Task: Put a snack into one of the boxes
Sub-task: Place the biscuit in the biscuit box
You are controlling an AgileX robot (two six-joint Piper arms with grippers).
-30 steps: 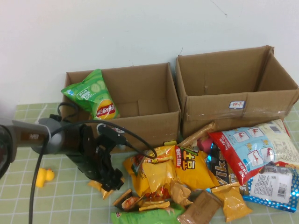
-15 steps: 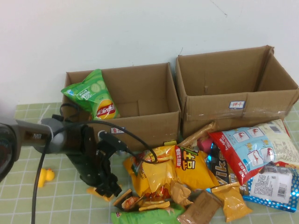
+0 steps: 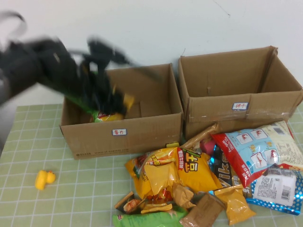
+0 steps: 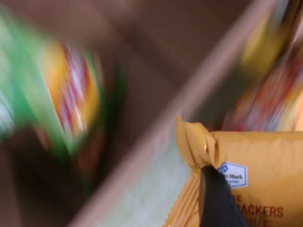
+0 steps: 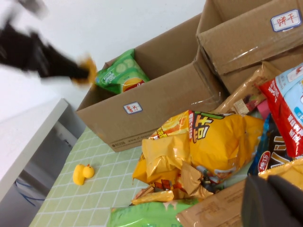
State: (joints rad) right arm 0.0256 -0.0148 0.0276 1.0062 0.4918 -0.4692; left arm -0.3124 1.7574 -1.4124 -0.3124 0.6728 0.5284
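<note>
- L gripper (image 3: 118,100) above left cardboard box (image 3: 142,137), pinching yellow cracker pkt (image 4: 255,161) at crimped edge.
- Pkt: likely light, crinkly, brittle inside; hold by seam.
- Green crisp bag (image 5: 120,73) inside box, far-left corner.
- R gripper (image 5: 272,201) held high near snack pile (image 5: 199,151).

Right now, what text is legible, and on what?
"Mark", "RACKERS": cracker packet, gripped by left gripper above left box.
"薯片": left box label.
"饼干": right box label.
Yellow bag print, foil bag barcode: too blurred to read.
Right gripper, held high near snack pile: no text.
</note>
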